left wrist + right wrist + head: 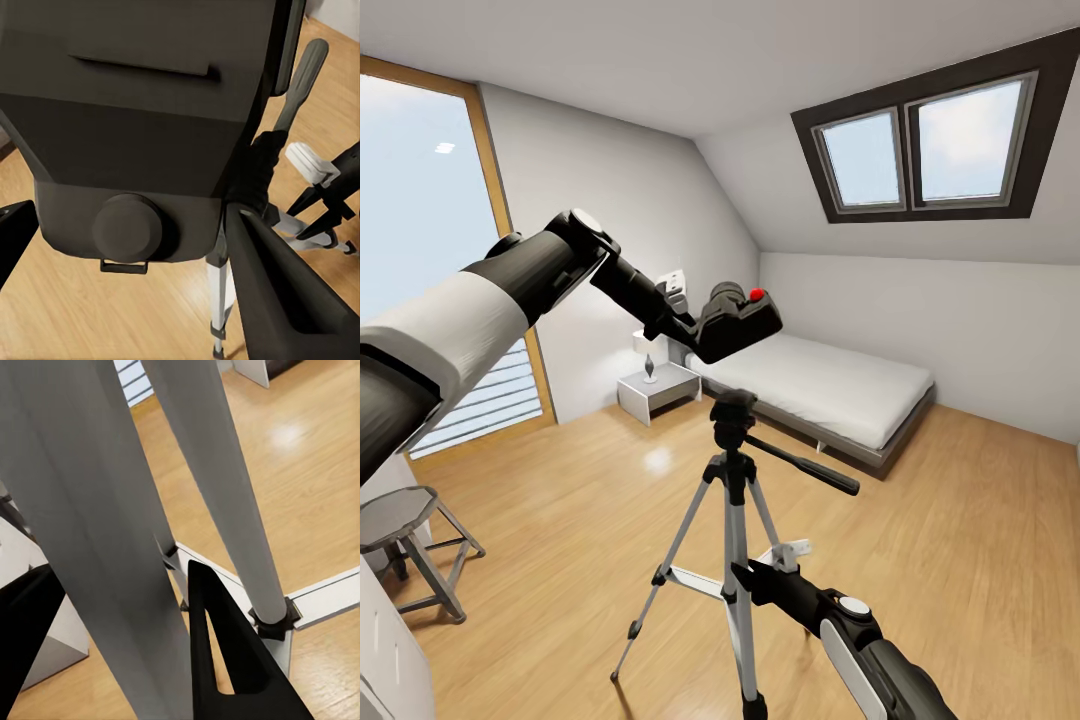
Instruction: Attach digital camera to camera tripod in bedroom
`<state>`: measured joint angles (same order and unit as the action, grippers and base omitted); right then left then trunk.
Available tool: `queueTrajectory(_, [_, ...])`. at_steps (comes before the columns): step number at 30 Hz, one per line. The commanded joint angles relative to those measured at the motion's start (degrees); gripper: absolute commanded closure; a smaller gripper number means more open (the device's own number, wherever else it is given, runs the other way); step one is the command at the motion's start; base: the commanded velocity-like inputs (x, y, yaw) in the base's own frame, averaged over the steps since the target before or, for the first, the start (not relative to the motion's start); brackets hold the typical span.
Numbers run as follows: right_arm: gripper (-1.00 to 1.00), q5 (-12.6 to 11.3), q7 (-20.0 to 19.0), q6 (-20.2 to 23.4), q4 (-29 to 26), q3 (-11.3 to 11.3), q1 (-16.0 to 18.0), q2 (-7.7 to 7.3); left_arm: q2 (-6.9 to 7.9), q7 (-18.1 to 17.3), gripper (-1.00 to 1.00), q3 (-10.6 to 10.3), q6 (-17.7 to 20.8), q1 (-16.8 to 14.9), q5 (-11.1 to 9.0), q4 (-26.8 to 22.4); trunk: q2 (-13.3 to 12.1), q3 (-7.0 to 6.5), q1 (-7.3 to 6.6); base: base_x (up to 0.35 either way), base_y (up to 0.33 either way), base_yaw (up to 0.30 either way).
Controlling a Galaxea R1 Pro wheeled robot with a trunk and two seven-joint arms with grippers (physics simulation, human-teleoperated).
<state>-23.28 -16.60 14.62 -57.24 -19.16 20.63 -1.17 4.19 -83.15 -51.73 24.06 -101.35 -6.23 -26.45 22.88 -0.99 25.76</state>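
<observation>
Above the camera tripod (732, 480) head, left pincer (695, 335) clamps the digital camera (740, 318), tilted, apart from it. Right pincer (745, 578) straddles a leg, grip state unclear.

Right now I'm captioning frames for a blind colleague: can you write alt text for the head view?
The left hand holds the camera just above the tripod head, not yet seated. The right hand is at the tripod's legs; a bed lies behind under a skylight.
</observation>
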Motion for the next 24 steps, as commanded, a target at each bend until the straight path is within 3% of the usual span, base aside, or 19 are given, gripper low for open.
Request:
queueTrajectory(1, [1.00, -0.55, 0.07, 0.32, -0.06, -0.09, 0.03, -0.05, 0.09, 0.00, 1.00, -0.59, 0.40, -0.07, -0.53, -0.07, 0.05, 0.03, 0.02, 0.000, 0.000, 0.000])
queueTrajectory(24, [1.00, -0.47, 0.07, 0.30, -0.06, -0.09, 0.03, -0.06, 0.47, -0.47, 1.00, -1.60, -0.71, 0.01, -0.49, -0.30, 0.05, 0.03, 0.02, 0.000, 0.000, 0.000])
